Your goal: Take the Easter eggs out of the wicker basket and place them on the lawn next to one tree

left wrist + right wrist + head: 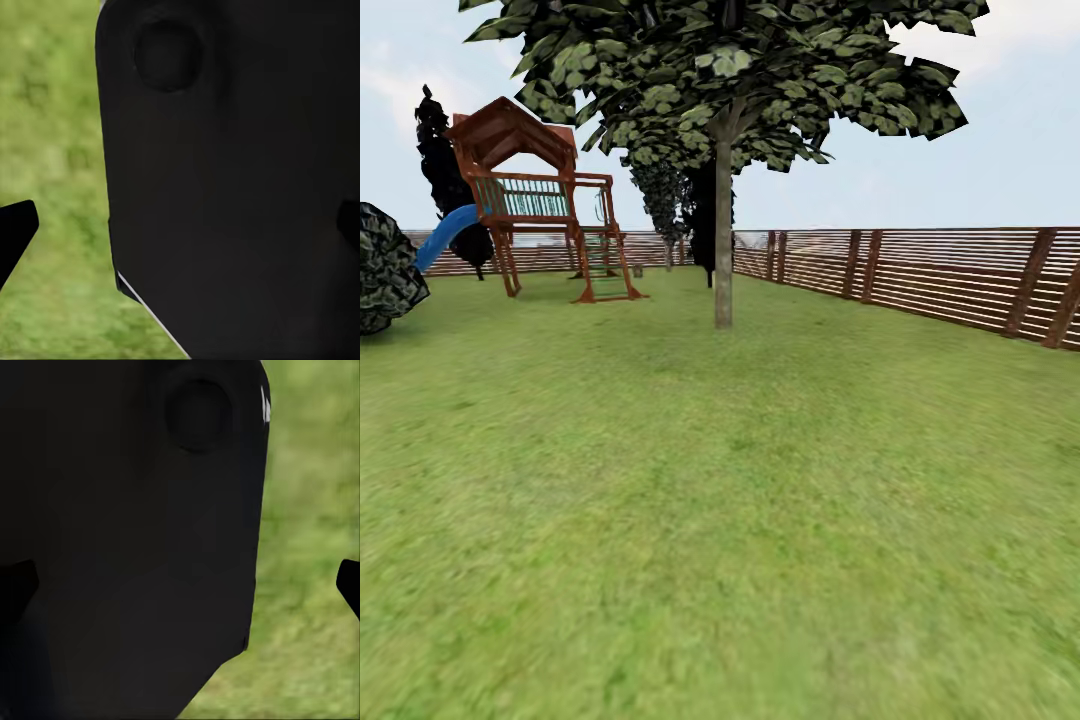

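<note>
No readable text, labels, brands, nos. or signs anywhere. Head view: play set at approx. 10 o'clock and wooden fence at approx. 2 o'clock both carry no lettering. Wrist views: the dark robot body panel is unmarked exc. small white glints near its edge, too small and blurred to read as chars.

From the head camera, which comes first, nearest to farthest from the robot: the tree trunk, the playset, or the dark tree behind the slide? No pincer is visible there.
1. Tree trunk, centre, on the lawn.
2. Playset, left, farther back.
3. Dark tree, far left, by the fence.
</note>
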Available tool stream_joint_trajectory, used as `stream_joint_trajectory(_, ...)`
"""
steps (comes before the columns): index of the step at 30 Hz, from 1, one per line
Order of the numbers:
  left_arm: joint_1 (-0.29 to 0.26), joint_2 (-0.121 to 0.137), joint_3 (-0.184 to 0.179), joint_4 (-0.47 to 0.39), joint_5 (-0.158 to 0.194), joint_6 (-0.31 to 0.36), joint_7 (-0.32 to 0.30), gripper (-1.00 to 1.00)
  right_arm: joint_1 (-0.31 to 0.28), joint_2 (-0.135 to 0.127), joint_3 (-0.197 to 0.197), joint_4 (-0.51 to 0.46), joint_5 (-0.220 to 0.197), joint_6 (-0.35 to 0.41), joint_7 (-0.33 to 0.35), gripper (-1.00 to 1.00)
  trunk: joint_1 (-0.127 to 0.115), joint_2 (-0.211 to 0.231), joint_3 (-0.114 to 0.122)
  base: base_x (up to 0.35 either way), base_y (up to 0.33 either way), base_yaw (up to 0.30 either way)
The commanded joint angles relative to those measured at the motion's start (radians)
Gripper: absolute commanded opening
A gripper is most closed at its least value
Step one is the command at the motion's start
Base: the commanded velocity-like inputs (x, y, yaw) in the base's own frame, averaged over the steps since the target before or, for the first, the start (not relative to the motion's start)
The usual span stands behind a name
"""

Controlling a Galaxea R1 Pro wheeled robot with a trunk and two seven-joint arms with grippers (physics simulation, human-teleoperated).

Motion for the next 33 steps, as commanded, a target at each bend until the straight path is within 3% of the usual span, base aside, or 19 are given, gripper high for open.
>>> stream_joint_trajectory(1,0.0,0.0,0.0,0.0,0.0,0.0,0.0,1.0,0.0,0.0,0.0,0.0,0.0,0.0,0.0,1.0,0.0,0.0,0.0,0.0,0.0,0.0)
stream_joint_trajectory(5,-0.003,-0.008,-0.003,-0.002,-0.002,0.002,-0.002,1.0,-0.002,0.002,-0.002,0.002,-0.006,0.005,-0.002,1.0,0.0,0.0,0.0,0.0,0.0,0.0)
stream_joint_trajectory(16,-0.002,-0.015,-0.008,-0.028,-0.006,0.0,-0.003,1.0,-0.002,0.062,-0.005,-0.002,-0.008,-0.039,-0.001,1.0,0.0,0.0,0.0,0.102,0.0,0.039)
stream_joint_trajectory(22,-0.002,-0.014,-0.009,-0.028,-0.007,-0.044,-0.003,1.0,-0.002,0.062,-0.006,-0.002,-0.006,-0.063,-0.002,1.0,0.0,0.0,-0.001,0.124,-0.042,0.26)
stream_joint_trajectory(29,-0.002,-0.013,-0.004,-0.028,-0.006,-0.07,0.001,1.0,-0.002,0.05,-0.004,-0.002,-0.004,-0.065,-0.002,1.0,-0.008,0.014,0.005,0.041,-0.02,0.016)
stream_joint_trajectory(33,-0.004,-0.012,0.001,-0.03,-0.004,-0.071,0.061,1.0,-0.002,0.041,-0.002,-0.002,-0.003,-0.066,-0.002,1.0,-0.023,0.042,0.017,0.0,0.0,0.0)
